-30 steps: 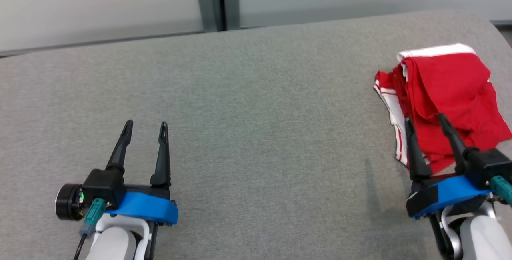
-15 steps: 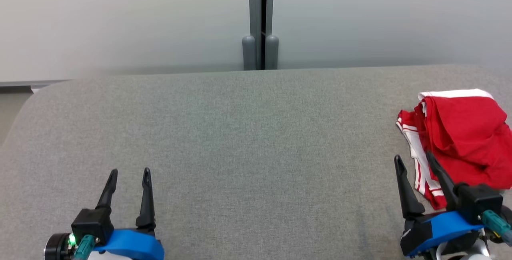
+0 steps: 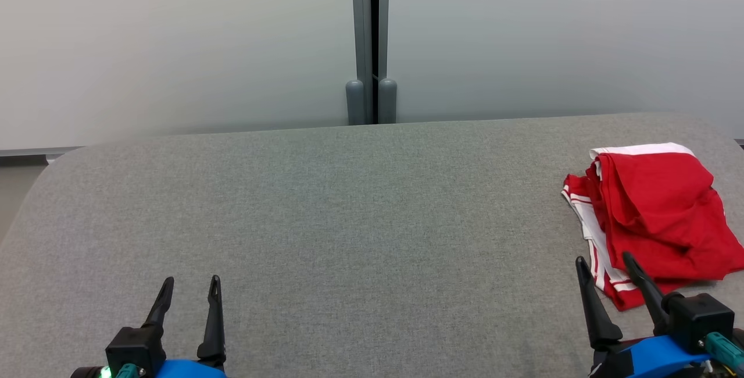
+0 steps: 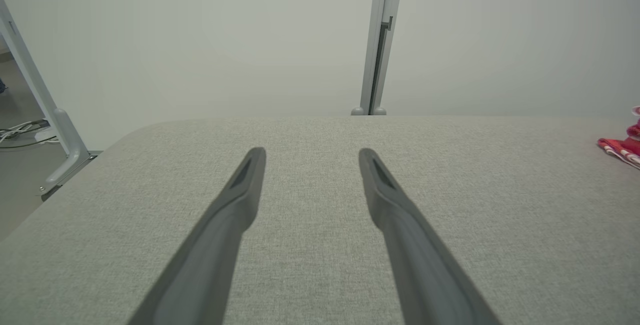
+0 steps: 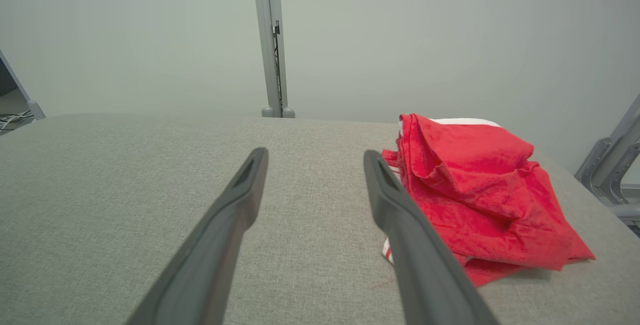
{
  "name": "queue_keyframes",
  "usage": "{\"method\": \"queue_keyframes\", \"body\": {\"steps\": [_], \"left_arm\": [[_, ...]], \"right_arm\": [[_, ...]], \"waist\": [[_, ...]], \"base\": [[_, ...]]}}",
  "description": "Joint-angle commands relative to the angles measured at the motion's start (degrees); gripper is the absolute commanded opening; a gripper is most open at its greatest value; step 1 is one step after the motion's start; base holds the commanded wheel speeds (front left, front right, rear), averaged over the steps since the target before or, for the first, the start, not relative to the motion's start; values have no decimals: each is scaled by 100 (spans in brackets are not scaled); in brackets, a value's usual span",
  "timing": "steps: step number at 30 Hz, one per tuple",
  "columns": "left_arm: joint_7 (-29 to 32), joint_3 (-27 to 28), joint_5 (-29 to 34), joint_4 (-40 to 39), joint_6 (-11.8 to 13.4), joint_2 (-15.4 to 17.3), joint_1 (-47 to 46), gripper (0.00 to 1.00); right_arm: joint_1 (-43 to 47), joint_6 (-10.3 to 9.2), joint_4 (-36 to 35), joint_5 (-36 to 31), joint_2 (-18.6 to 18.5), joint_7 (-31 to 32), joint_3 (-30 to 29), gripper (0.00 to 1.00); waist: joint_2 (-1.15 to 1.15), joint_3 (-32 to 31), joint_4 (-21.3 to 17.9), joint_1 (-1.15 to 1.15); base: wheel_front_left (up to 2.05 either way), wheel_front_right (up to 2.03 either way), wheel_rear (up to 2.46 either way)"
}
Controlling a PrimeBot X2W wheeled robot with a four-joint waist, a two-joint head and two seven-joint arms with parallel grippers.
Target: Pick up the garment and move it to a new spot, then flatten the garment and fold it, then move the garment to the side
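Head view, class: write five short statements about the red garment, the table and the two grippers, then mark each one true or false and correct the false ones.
1. The red garment lies towards the right side of the grey table. True.
2. The right gripper is shut on the garment. False: its jaws stand open and hold nothing.
3. The garment is spread flat in a single layer. False: it lies in rumpled, overlapping layers.
4. The left gripper is open over bare table. True.
5. The garment has white trim. True.
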Motion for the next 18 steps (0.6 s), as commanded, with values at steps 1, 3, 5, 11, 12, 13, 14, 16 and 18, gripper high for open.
{"method": "queue_keyframes", "body": {"steps": [1, 3, 5, 11, 12, 13, 14, 16, 18], "left_arm": [[18, -3, -28, -28, 33, 28, 61, 100], [38, -10, -26, -44, 42, 43, 70, 100], [42, -15, -31, -56, 52, 50, 77, 100], [98, -34, -49, -95, 91, 73, 57, 100], [95, -35, -52, -107, 99, 77, 62, 100], [95, -35, -52, -107, 99, 77, 62, 100], [105, -36, -53, -117, 106, 83, 67, 100], [112, -40, -54, -142, 120, 93, 79, 100], [128, -37, -68, -151, 129, 103, 83, 100]], "right_arm": [[105, -2, -44, 9, 14, 15, -26, 100], [124, -2, -78, 8, 15, 26, -42, 100], [137, -2, -101, 30, 17, 31, -48, 100], [183, -2, -102, 176, 16, 12, -42, 100], [188, -2, -96, 191, 17, 5, -38, 100], [188, -2, -96, 191, 17, 5, -38, 100], [191, -2, -91, 212, 17, 1, -35, 100], [195, -2, -87, 221, 17, -13, -34, 100], [188, -2, -88, 235, 16, -16, -36, 100]], "waist": [[0, -5, 1, 0], [0, -10, -3, 0], [0, -11, -9, 0], [0, -7, -26, 0], [0, -6, -31, 0], [0, -6, -31, 0], [0, -4, -35, 0], [0, -2, -43, 0], [0, -1, -48, 0]], "base": [[0, 0, 0], [0, 0, 0], [0, 0, 0], [0, 0, 0], [0, 0, 0], [0, 0, 0], [0, 0, 0], [0, 0, 0], [0, 0, 0]]}}
